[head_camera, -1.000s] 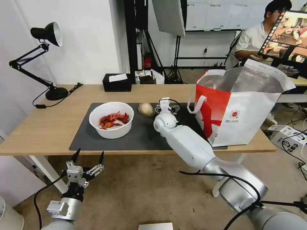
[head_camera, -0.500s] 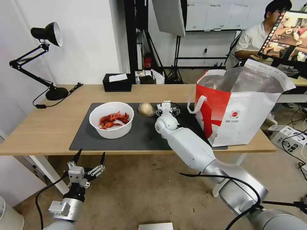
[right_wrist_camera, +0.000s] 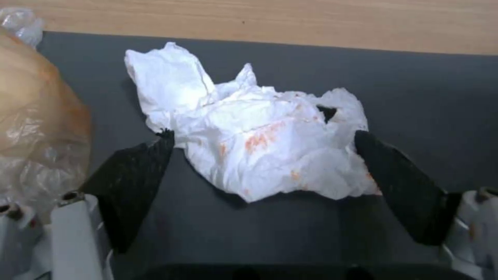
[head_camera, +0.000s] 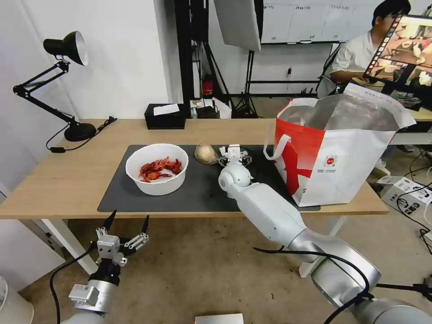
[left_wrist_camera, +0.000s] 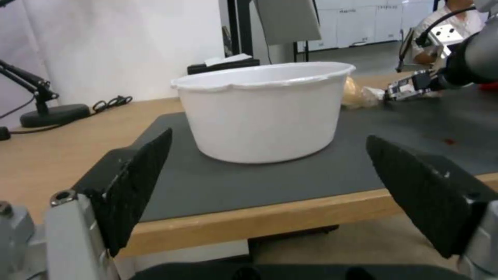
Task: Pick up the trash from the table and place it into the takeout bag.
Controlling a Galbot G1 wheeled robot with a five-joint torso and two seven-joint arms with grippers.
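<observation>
since the earlier frame the right gripper [right_wrist_camera: 264,171] has shifted slightly toward the beige plastic-wrapped lump [head_camera: 205,153], jaws spread wide astride the crumpled white tissue [right_wrist_camera: 249,136] on the dark grey mat [head_camera: 198,193], tips at its edges, unclamped, while the left gripper [head_camera: 126,225] hangs released in front of the table [head_camera: 67,180].

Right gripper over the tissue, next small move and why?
Probably ease straight down and close. The right gripper is open, its fingers flanking the crumpled tissue that lies on the mat, with the wrapped lump close beside one finger. The left gripper waits open in front of the table edge.
</observation>
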